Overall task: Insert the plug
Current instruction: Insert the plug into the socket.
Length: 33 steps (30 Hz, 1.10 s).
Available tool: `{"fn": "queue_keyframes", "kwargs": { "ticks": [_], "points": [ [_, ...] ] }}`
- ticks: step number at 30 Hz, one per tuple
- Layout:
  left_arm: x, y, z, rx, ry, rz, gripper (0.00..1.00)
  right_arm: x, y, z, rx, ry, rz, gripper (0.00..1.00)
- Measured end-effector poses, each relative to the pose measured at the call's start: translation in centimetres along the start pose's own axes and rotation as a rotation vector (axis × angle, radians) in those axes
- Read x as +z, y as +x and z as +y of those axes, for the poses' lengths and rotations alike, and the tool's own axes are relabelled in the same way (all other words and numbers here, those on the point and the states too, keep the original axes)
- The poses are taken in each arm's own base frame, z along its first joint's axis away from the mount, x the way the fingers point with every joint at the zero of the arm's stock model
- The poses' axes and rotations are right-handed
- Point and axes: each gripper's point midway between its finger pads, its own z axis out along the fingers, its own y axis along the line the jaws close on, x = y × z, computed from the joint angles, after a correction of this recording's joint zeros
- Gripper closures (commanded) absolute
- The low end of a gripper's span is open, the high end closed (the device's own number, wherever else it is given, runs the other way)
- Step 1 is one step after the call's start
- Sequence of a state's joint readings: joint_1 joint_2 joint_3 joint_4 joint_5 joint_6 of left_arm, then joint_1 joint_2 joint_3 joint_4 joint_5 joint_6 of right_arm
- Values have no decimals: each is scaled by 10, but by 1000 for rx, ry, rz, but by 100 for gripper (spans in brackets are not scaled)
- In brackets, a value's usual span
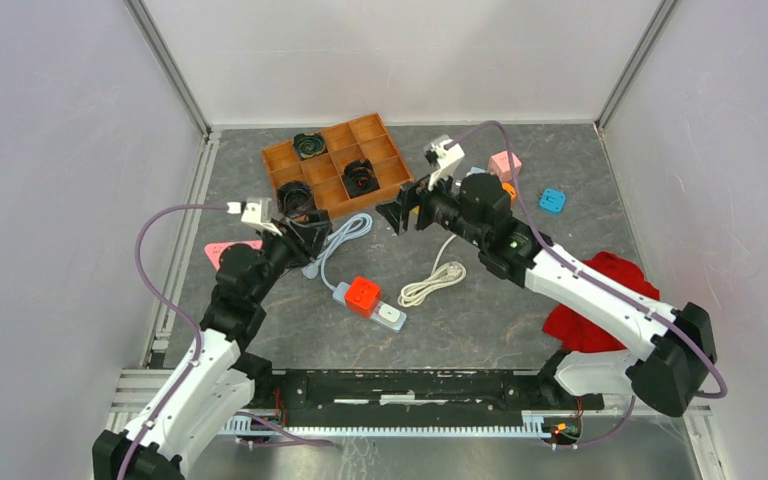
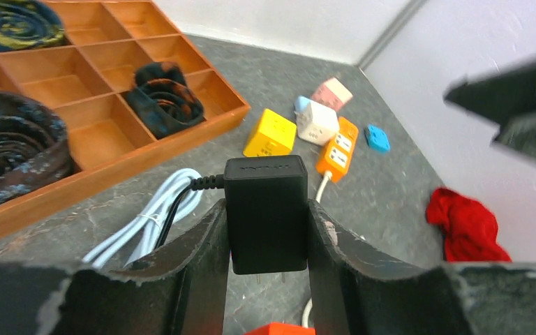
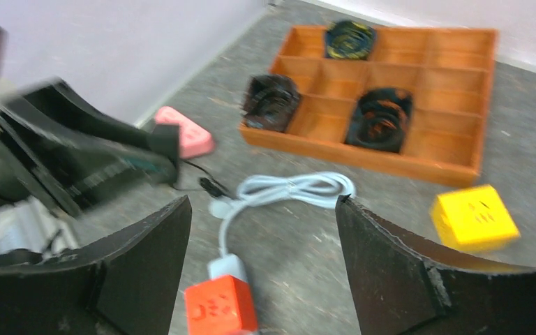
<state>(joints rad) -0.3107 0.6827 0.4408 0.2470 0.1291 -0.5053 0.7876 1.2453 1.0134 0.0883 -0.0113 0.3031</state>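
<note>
plug [image 2: 265, 188], black and boxy, sits clamped in the left gripper [image 2: 266, 207] at about ten o'clock from the white power strip [image 1: 390, 317], while the right gripper [image 3: 262, 204] hangs spread wide and empty at its one o'clock.

You're in a robotics lab cell, not a home. Plain white panels [image 1: 400, 50] wall it in, joined by bare aluminium posts [image 1: 170, 65]. The grey stone-patterned surface [image 1: 480, 320] ends at a slotted metal rail [image 1: 390, 427], back behind your fingers [image 3: 405, 279]. Ahead of the fingers sit test props: an orange divided tray [image 1: 372, 131] and a yellow power cube [image 2: 271, 132] lying loose.
</note>
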Motion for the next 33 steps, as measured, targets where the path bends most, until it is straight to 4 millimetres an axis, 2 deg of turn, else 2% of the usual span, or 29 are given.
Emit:
{"fn": "queue_keyframes", "kwargs": {
  "ticks": [3, 7, 11, 16, 23, 29, 33],
  "points": [
    [-6, 15, -9, 60, 58, 21, 98, 13, -19, 22, 33, -97, -11, 29],
    [-10, 18, -21, 135, 127, 21, 98, 25, -18, 41, 85, -190, 17, 31],
    [-11, 18, -28, 189, 168, 19, 98, 42, -6, 53, 137, -252, 87, 28],
    [-14, 26, -40, 272, 246, 41, 98, 59, 8, 66, 184, -316, 184, 30],
    [-15, 31, -43, 337, 285, 54, 98, 64, 19, 78, 224, -383, 255, 34],
    [-13, 39, -38, 349, 275, 86, 98, 65, 45, 79, 239, -385, 345, 37],
    [-12, 41, -38, 351, 274, 93, 98, 67, 64, 79, 250, -386, 408, 35]
  ]
}}
